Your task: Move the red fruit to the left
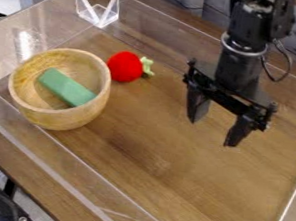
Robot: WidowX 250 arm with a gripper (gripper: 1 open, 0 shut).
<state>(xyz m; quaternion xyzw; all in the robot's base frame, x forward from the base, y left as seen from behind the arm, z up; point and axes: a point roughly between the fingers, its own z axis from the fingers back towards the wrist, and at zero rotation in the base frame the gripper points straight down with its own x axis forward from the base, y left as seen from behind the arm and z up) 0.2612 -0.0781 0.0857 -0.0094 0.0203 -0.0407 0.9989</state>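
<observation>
Small round bright red toy fruit (125, 67) with a green leafy stem (146, 66), on the brown wood-grain tabletop (154, 148), just beside the round tan wooden-looking bowl (95, 109), near its rim, outside it. Black metal robot gripper (214, 119) well apart from the fruit, over the bare wood, fingers spread wide, nothing between them.

Handling, my guess: fruit is light, probably soft plush or felt, can't tell which. Fuzzy-looking skin, could slip or roll if nudged off-centre. Not fragile, I'd say. Best hold: across the widest part of the red body, one finger each side, low enough to get past the middle. Skip the leaves; they look thin, likely bendy, poor grip. Bowl wall is close, so a finger could knock it.

Other materials: bowl is rounded, thick-rimmed, pale inside with a faint grain. Green rectangular block (67, 87) inside it, straight-edged, matte-looking, tilted. Tabletop flat, low sheen. Clear see-through plastic-looking edging (98, 7) round the table.
</observation>
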